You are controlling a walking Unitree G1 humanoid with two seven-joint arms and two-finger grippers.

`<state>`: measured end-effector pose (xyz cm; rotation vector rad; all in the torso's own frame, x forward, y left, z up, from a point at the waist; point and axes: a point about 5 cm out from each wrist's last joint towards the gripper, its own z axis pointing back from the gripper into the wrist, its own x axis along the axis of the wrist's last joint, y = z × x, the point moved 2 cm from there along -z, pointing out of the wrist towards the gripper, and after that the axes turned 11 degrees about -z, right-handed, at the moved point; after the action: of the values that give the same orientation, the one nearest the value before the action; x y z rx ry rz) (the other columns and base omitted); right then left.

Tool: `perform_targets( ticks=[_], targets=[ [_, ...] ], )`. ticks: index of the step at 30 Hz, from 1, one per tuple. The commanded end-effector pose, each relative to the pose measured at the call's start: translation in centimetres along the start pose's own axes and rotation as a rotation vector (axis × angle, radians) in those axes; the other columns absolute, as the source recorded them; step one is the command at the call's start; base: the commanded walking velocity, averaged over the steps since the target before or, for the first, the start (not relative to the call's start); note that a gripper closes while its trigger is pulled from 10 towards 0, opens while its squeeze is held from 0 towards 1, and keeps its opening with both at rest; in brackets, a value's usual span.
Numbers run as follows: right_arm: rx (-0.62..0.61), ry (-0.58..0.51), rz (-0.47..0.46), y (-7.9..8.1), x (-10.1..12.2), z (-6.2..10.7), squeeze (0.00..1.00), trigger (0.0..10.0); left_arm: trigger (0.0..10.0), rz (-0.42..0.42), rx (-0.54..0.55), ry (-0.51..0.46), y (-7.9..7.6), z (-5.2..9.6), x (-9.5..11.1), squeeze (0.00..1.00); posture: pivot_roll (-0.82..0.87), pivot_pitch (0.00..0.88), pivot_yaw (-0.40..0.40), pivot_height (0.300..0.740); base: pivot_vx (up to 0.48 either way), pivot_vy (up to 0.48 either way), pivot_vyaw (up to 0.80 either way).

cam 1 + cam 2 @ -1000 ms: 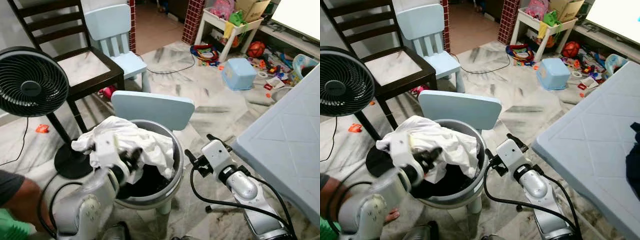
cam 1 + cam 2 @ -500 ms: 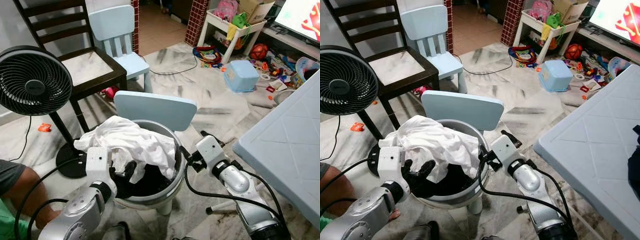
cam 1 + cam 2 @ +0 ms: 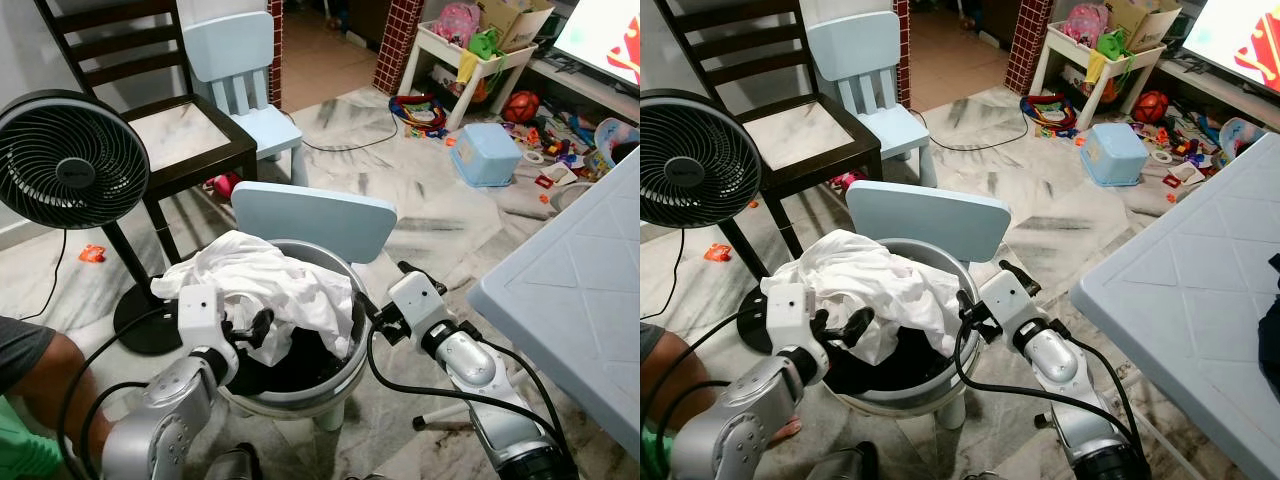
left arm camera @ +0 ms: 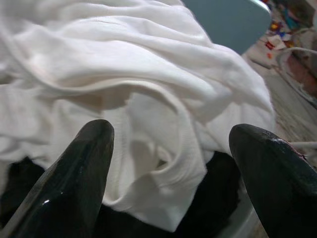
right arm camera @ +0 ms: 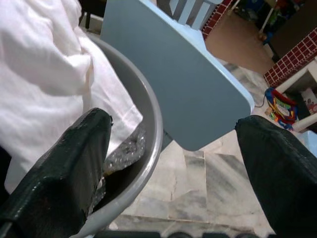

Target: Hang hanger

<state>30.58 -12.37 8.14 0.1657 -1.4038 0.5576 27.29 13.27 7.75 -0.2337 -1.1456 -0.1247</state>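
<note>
At centre frame in the left eye view, we see a grey basket (image 3: 345, 375) heaped with white cloth (image 3: 262, 285); the left gripper (image 3: 257, 325) reaches into it, the right gripper (image 3: 372, 316) hangs at its rim. We make out no hanger.

In the left wrist view, fingers (image 4: 74, 178) spread wide over the cloth.

In the right wrist view, fingers (image 5: 64, 168) spread wide astride the rim, a blue chair back (image 5: 173, 84) beyond.
</note>
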Motion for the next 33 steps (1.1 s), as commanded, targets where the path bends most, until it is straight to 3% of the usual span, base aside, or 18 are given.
perform_targets(
  ticks=[1, 9, 11, 16, 23, 25, 33],
  targets=[
    [-0.011, -0.003, 0.011, -0.3, 0.1, 0.4, 0.0, 10.0, 10.0, -0.012, -0.014, 0.009, -0.3, -1.2, -0.2, 0.0, 0.07, 0.114, -0.071, 0.74, 0.0, 0.0, 0.0],
    [-0.026, -0.005, 0.017, -0.9, 0.3, 0.5, 0.0, 10.0, 10.0, 0.058, -0.079, 0.014, -2.6, -3.1, 0.0, 0.0, 0.05, 0.12, -0.066, 0.74, 0.0, 0.0, 0.0],
    [-0.025, -0.003, 0.016, -0.7, 0.2, 0.6, 0.0, 10.0, 10.0, 0.095, -0.096, 0.065, -3.4, -3.5, -1.0, 0.0, 0.05, 0.125, -0.067, 0.74, 0.0, 0.0, 0.0],
    [-0.021, -0.002, 0.015, -0.5, 0.2, 0.6, 0.0, 10.0, 10.0, 0.078, -0.159, 0.114, -5.0, -2.9, -1.5, 0.0, 0.05, 0.127, -0.065, 0.74, 0.0, 0.0, 0.0],
    [-0.027, -0.003, 0.014, -0.7, 0.2, 0.3, 0.0, 10.0, 10.0, 0.007, -0.123, 0.13, -3.2, -0.5, -2.2, 0.0, 0.08, 0.127, -0.066, 0.74, 0.0, 0.0, 0.0],
    [-0.023, -0.005, 0.013, -0.6, 0.3, 0.2, 0.0, 10.0, 10.0, -0.023, -0.165, 0.144, -3.6, -0.1, -2.2, 0.0, 0.08, 0.126, -0.068, 0.74, 0.0, 0.0, 0.0],
    [-0.021, -0.009, 0.012, -0.6, 0.4, -0.1, 0.0, 10.0, 10.0, -0.022, -0.16, 0.176, -3.3, -0.2, -3.3, 0.0, 0.08, 0.124, -0.071, 0.74, 0.0, 0.0, 0.0]
  ],
)
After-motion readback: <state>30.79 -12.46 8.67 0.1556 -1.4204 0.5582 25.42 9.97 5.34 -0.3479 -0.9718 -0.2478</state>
